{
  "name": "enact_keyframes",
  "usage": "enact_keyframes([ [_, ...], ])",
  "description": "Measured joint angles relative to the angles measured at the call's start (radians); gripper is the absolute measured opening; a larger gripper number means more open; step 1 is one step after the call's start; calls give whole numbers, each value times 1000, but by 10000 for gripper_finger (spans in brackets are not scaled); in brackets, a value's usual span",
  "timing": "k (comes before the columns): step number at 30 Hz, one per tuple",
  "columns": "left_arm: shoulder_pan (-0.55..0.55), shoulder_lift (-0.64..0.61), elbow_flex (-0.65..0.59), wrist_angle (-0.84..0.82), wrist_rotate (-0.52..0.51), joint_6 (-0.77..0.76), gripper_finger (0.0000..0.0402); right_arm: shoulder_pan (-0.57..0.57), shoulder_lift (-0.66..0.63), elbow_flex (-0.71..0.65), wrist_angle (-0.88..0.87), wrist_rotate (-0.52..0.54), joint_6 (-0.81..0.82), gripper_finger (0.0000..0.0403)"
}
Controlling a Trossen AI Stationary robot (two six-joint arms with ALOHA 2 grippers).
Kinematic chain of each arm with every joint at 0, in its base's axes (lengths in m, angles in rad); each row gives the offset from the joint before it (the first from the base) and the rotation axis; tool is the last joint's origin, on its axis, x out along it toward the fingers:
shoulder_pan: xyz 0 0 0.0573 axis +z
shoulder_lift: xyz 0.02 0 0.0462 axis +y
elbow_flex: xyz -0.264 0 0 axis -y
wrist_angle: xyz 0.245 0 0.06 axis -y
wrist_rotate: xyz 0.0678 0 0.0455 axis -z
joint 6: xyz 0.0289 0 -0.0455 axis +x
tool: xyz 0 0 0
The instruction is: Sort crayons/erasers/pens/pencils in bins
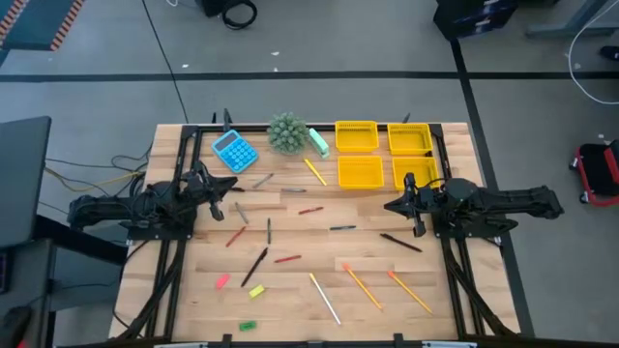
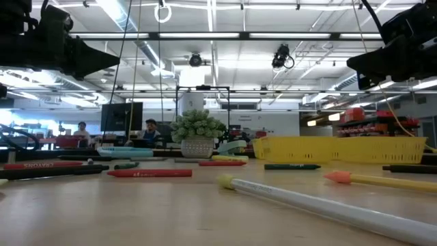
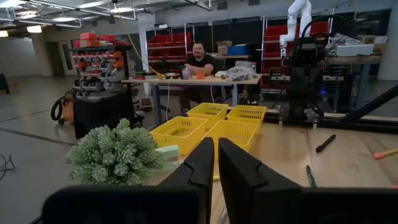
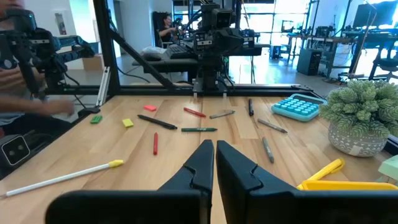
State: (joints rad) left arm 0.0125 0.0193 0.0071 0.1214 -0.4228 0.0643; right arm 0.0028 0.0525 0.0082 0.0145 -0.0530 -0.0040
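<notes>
Workshop table still strewn: four yellow bins (image 1: 383, 153) at one o'clock look empty while crayons (image 1: 287, 259), erasers (image 1: 256, 291), pens (image 1: 399, 243) and pencils (image 1: 362, 285) lie scattered, left gripper (image 1: 232, 188) and right gripper (image 1: 390, 206) both pinched shut, holding nothing.

Bright, even light comes from ceiling strip lights (image 2: 205, 35); shadows on the worktop (image 1: 290, 280) are soft. The nearest whitish pencil (image 2: 321, 203) looks perhaps slightly blurred.

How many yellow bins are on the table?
4, bunched in a square at the table's far right: one beside the plant, one to its right, one nearer, one by the right arm.
</notes>
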Motion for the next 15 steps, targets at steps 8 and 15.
enact_keyframes([
  [8,0,0,0,0,0,0,33,0,0,0,0,0,0,25],
  [15,0,0,0,0,0,0,38,0,0,0,0,0,0,25],
])
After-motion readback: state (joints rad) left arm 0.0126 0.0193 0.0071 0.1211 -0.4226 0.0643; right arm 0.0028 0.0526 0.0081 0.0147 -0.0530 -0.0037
